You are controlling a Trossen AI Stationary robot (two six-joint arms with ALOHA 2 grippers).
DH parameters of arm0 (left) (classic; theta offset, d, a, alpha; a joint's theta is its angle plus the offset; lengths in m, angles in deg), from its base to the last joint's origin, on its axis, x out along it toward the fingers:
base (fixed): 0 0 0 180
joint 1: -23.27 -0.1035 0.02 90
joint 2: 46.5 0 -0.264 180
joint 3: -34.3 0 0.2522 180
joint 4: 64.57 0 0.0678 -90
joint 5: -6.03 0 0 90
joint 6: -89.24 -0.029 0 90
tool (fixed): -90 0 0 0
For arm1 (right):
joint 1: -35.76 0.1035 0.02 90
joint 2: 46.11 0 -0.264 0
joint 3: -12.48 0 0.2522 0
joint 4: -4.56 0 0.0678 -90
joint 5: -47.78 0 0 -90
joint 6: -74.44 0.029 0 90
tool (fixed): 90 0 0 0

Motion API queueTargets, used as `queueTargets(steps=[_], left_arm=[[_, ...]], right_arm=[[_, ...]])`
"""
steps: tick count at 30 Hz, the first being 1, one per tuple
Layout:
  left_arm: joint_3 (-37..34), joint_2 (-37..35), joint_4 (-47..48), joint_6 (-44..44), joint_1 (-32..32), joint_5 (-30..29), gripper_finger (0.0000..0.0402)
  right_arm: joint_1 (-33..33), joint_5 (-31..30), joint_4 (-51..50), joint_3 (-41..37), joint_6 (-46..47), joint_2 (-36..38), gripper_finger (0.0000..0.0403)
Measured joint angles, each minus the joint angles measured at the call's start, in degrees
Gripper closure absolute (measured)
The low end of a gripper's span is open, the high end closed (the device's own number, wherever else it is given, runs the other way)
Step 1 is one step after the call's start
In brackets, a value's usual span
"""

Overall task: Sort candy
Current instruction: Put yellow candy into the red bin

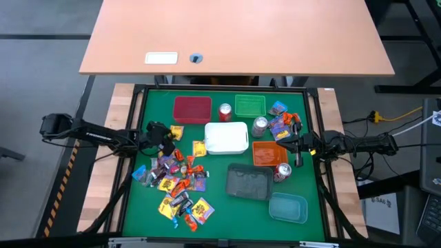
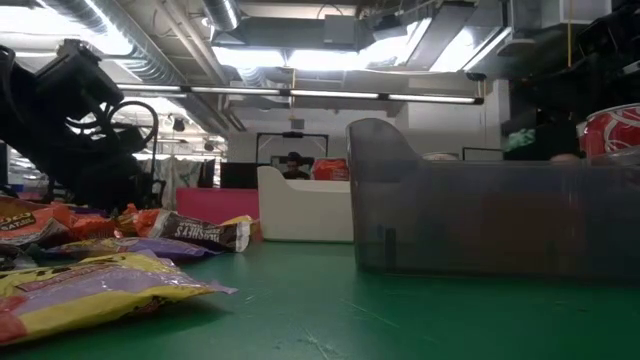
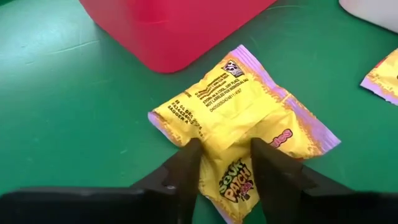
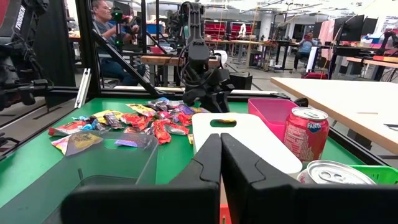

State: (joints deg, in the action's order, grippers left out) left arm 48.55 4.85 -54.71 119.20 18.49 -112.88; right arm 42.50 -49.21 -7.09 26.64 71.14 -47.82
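On the worktop (image 1: 220,210), the candy (image 1: 178,180) lies heaped on the left half, with the trays (image 1: 227,137) and soda cans (image 1: 225,111) clustered in the middle and to the right. The left gripper (image 1: 169,136) sits at the heap's far edge, its fingers (image 3: 183,165) either side of one packet (image 3: 239,127) just before the tray (image 1: 192,109) at the back left. The right gripper (image 1: 293,143) hangs over the right-hand trays.

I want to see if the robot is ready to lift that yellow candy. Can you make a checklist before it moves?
1. Left gripper over the yellow candy packet: ok, a finger on each side.
2. Fingers squeezed tight on it: cannot tell, jaws partly closed.
3. Packet lies apart from the red tray: ok, green mat shows between them.
4. No other candy under the fingers: ok, the nearest wrapper lies apart.
5. Right gripper out of the way: ok, shut, waiting over the trays on the far side.
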Motion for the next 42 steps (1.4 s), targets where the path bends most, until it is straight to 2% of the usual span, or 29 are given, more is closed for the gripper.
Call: queueTargets(steps=[7, 9, 15, 22, 28, 33, 39, 42], left_arm=[[0.0, 0.0, 0.0, 0.0, 0.0, 0.0, 0.0379], [0.1, 0.0, -0.3, 0.0, 0.0, 0.0, 0.0395], [3.1, 0.0, 0.0, -0.5, 0.0, 0.9, 0.04], [7.8, 0.0, -0.2, -4.0, 0.1, 9.5, 0.0401], [13.4, 0.0, -0.4, -5.5, 0.1, 10.6, 0.0401], [18.0, 0.0, -2.3, -10.0, 0.1, 7.4, 0.0401], [20.0, 0.0, -7.2, -18.7, -1.4, -2.7, 0.0401], [20.0, 0.0, -7.5, -21.5, -3.2, -4.9, 0.0401]], right_arm=[[0.0, 0.0, 0.0, 0.0, 0.0, 0.0, 0.0397], [0.0, 0.0, 0.0, 0.0, 0.0, 0.0, 0.0397], [0.0, 0.0, 0.0, 0.0, 0.0, 0.0, 0.0397], [0.0, 0.0, 0.0, 0.0, 0.0, 0.0, 0.0397], [0.0, 0.0, 0.0, 0.0, 0.0, 0.0, 0.0397], [0.0, 0.0, 0.0, 0.0, 0.0, 0.0, 0.0397], [0.0, 0.0, 0.0, 0.0, 0.0, 0.0, 0.0397], [0.0, 0.0, 0.0, 0.0, 0.0, 0.0, 0.0397]])
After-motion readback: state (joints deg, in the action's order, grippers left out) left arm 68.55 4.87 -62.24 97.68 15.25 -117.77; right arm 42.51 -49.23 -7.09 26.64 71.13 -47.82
